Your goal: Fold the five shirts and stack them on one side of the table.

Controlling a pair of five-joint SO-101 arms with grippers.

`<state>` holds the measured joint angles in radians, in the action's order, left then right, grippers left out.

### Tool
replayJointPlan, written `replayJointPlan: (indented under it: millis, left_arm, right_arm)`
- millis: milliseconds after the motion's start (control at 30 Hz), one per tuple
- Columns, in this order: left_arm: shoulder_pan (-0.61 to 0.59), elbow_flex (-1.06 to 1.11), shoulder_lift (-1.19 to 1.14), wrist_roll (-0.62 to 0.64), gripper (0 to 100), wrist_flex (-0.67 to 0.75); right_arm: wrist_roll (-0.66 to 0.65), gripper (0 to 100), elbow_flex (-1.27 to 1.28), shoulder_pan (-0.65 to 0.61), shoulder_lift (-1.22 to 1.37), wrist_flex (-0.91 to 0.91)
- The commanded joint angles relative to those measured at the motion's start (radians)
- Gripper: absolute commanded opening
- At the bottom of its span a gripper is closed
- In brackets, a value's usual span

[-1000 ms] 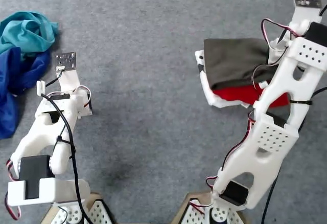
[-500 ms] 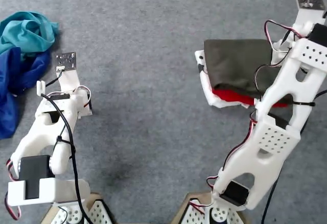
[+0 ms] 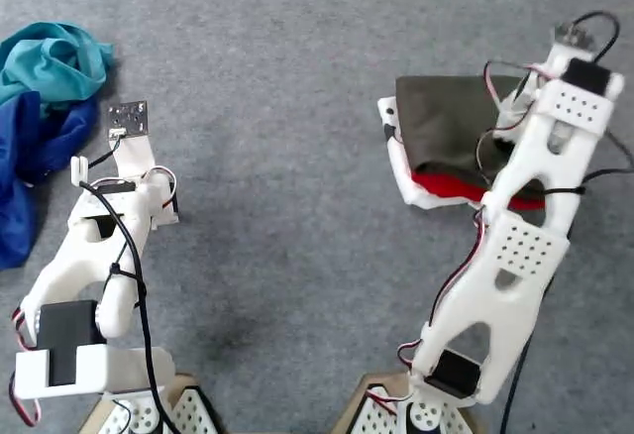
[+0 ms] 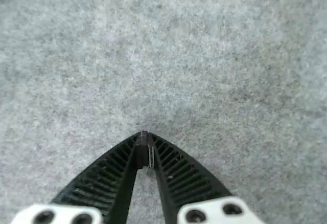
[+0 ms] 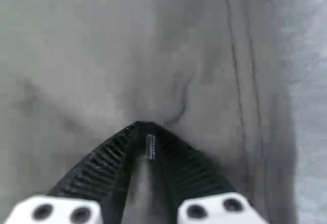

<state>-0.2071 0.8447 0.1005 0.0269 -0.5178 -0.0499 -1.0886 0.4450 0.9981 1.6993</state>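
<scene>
Stack found by right edge of table (image 3: 277, 107), toward far side: grey shirt (image 3: 446, 117) on top, red shirt (image 3: 451, 184) beneath, white shirt (image 3: 399, 171) at bottom, poking out on side facing table middle. Right gripper (image 5: 145, 129) seen directly over grey shirt, jaws clenched tip to tip, touching cloth at a small pucker; could not tell any fabric pinched between. Left gripper (image 4: 144, 137) clenched too, grasping nothing, low over bare table surface on left side. Teal shirt (image 3: 54, 57) and blue shirt (image 3: 30, 147) noted crumpled together toward far left corner, both unfolded.

Judged step in hand: pressing or tidying top of stack, with three of five shirts done. To do well: hold closed tips flat and light on grey shirt; stroke outward toward right edge rather than digging in, so as not to drag top layer off red shirt or skew pile. Lift straight up before swinging away.

Room: wide bare middle of table between stack and crumpled pair, good for spreading next shirt. Stack close to right edge, with right arm (image 3: 525, 246) lying across near side of it; risk judged of a link or cable brushing pile on withdrawal. Blue shirt lying right out toward left edge; little margin judged there for a grip.
</scene>
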Motion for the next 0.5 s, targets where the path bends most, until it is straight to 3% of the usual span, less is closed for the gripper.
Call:
replayJointPlan:
  millis: [0,133,233,367,467]
  left_arm:
    - [-0.005,-0.047,0.008,-0.006,3,-0.005]
    - [-0.01,-0.053,0.017,-0.018,3,-0.021]
    - [-0.077,-0.127,0.091,-0.069,3,-0.203]
    - [-0.248,-0.283,0.255,-0.112,3,-0.433]
    - [-0.426,-0.389,0.35,-0.175,3,-0.516]
  right_arm:
    - [0.029,1.5,-0.067,-0.032,0.036,-0.006]
    - [0.026,1.5,-0.216,-0.061,0.01,0.069]
    - [0.026,1.5,-0.288,-0.06,-0.044,0.068]
    - [0.026,1.6,-0.289,-0.054,-0.159,0.068]
    - [0.026,1.8,-0.251,-0.058,-0.255,0.068]
